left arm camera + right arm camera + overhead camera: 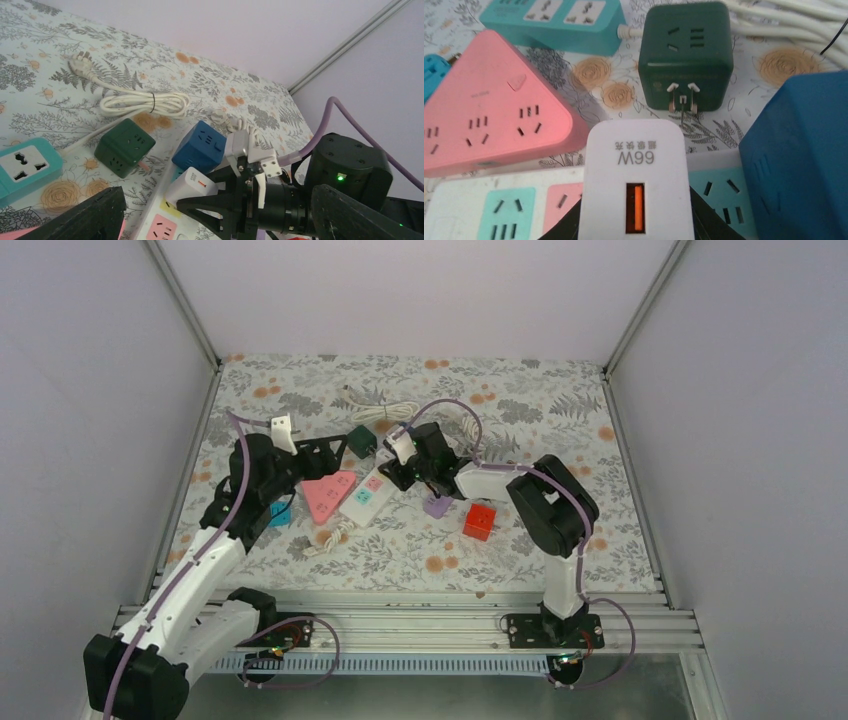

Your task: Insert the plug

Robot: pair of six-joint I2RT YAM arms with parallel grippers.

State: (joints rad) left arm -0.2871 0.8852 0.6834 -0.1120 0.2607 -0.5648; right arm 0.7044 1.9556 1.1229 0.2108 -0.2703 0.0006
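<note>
The plug is a white charger block (636, 180) marked 66W, with an orange port. My right gripper (636, 222) is shut on it, black fingers on both sides. It stands on the white power strip (469, 200), between a pink socket and a teal one. Its prongs are hidden, so I cannot tell how deep they sit. From the left wrist view, the charger (192, 186) rests over a yellow socket of the strip (161, 227). My left gripper (330, 455) hangs open just left of the strip (365, 497), holding nothing. My right gripper (400, 478) is at the strip's far end.
A blue socket cube (799, 160) crowds the charger's right side, and a green cube (686, 55) with bare prongs sits behind. A pink triangular strip (489, 120) and teal strip (554, 20) lie left. A coiled white cable (145, 104), purple cube (436, 506) and red cube (479, 521) are nearby.
</note>
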